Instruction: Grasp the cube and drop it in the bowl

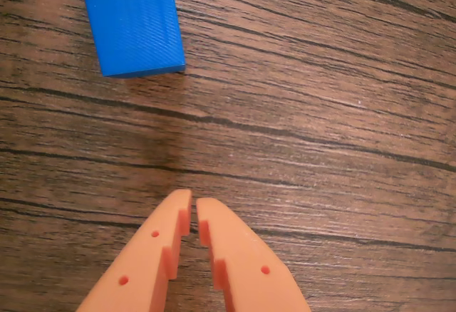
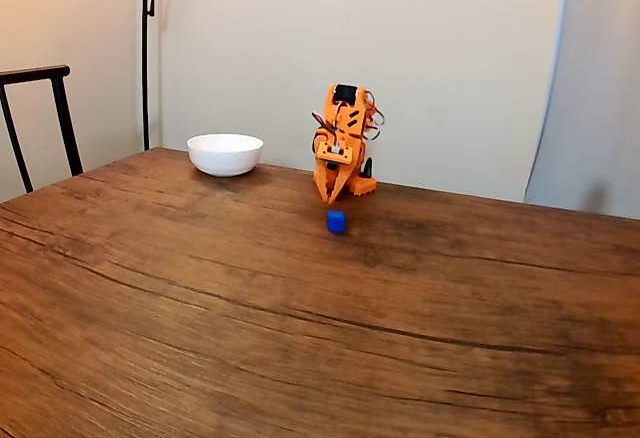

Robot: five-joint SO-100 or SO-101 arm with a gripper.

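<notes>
In the wrist view the orange pincer [image 1: 193,205] has its two fingers drawn nearly together, only a thin slit between the tips, with nothing between them and nothing touched; it hangs above bare wood. The cube [image 1: 135,26], blue, sits on the surface [image 1: 320,148] well ahead of the tips and off to the left in that view, clear of them. In the fixed view the cube [image 2: 336,221] rests just in front of the folded orange arm [image 2: 343,143]. The surface is dark, strongly grained wood against a plain cream wall [image 2: 450,58]. The bowl [image 2: 225,153], white, stands to the arm's right near the far edge, with open wood between it and the cube. A dark chair back [image 2: 40,118] and a lamp pole [image 2: 146,48] stand at left.
</notes>
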